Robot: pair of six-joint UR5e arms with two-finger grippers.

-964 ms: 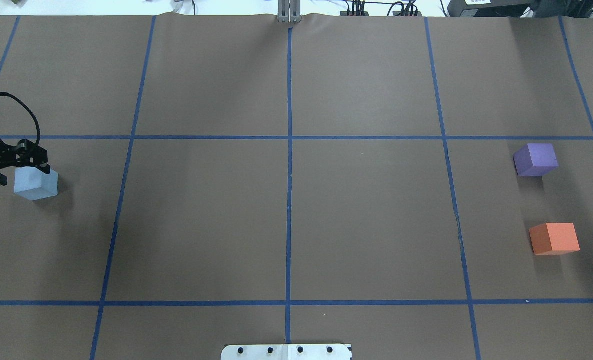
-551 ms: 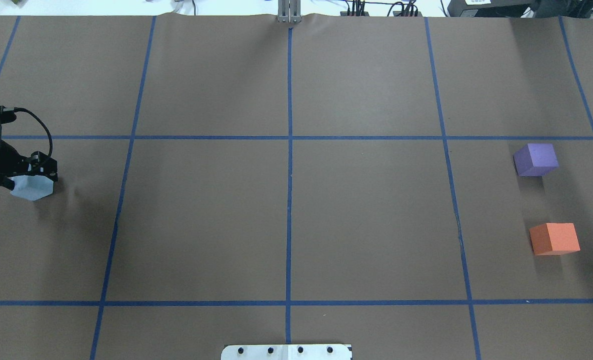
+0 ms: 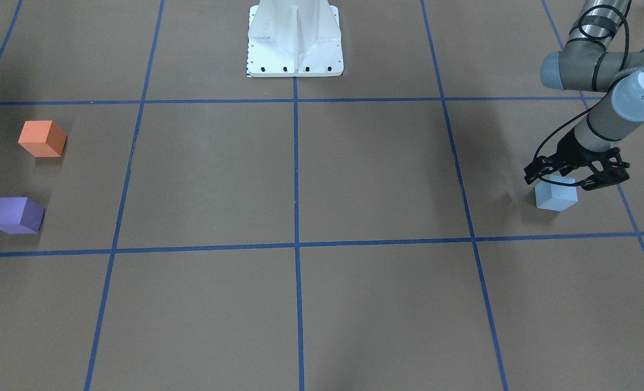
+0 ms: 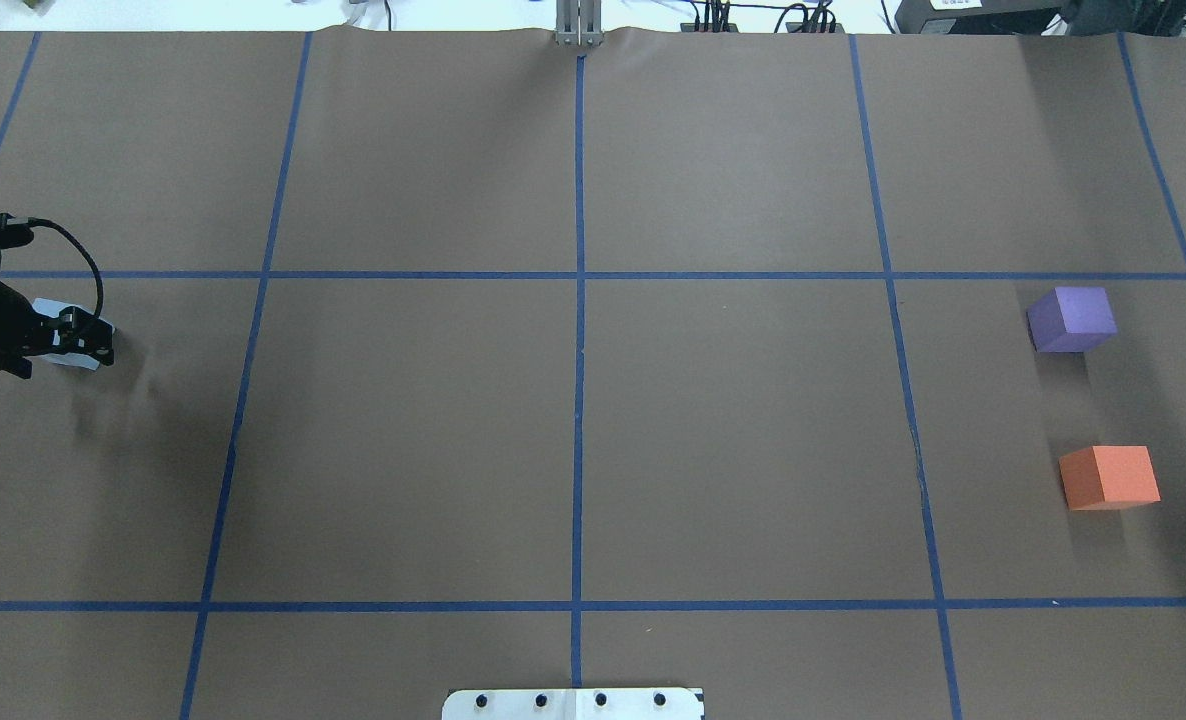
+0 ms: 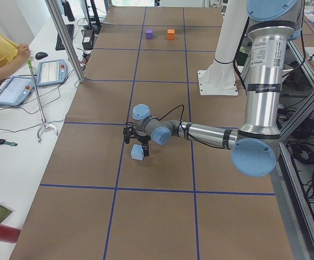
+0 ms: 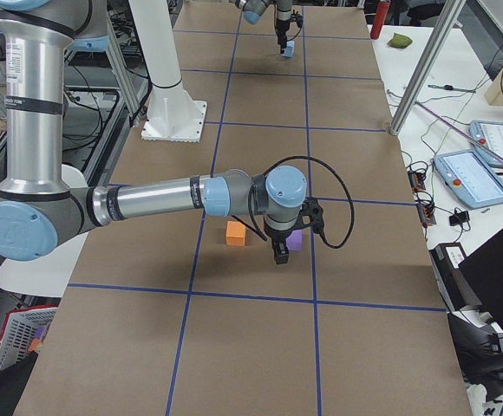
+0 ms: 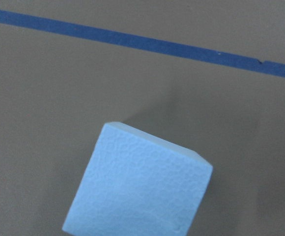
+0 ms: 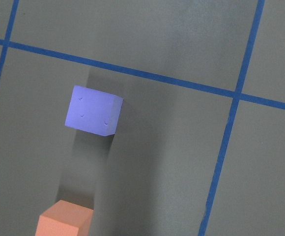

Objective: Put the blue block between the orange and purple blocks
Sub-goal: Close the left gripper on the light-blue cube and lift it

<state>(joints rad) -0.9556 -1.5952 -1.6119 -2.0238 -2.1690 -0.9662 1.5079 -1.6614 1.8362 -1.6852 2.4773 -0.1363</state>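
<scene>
From across the surface (image 3: pixel 354 174), the left arm (image 3: pixel 610 122) was reaching steeply down over the blue block (image 3: pixel 555 198), which sat on the surface at the robot's far left. Its jaws stood spread wider than the block, one on either side of its top, holding nothing. I took this for the pickup step, with the closing yet to come. The orange block (image 3: pixel 42 138) and purple block (image 3: pixel 17 215) waited well apart from it at the opposite end, a gap between them.

From overhead, the jaws covered most of the blue block. The purple block (image 4: pixel 1073 318) and orange block (image 4: pixel 1110 477) sat one behind the other at the right.

From the left end, the forearm lay nearly level, the wrist bent down over the block (image 5: pixel 137 152).

From the right end, the right arm (image 6: pixel 147 201) stretched out low, its wrist hanging over the two blocks. I could not tell how its jaws stood.

The left wrist camera showed only the block (image 7: pixel 137 184) turned askew to the tape line.

The right wrist camera looked down on the purple and orange blocks.

Next, I judged, the jaws needed to close squarely on two opposite faces before a long carry across.
</scene>
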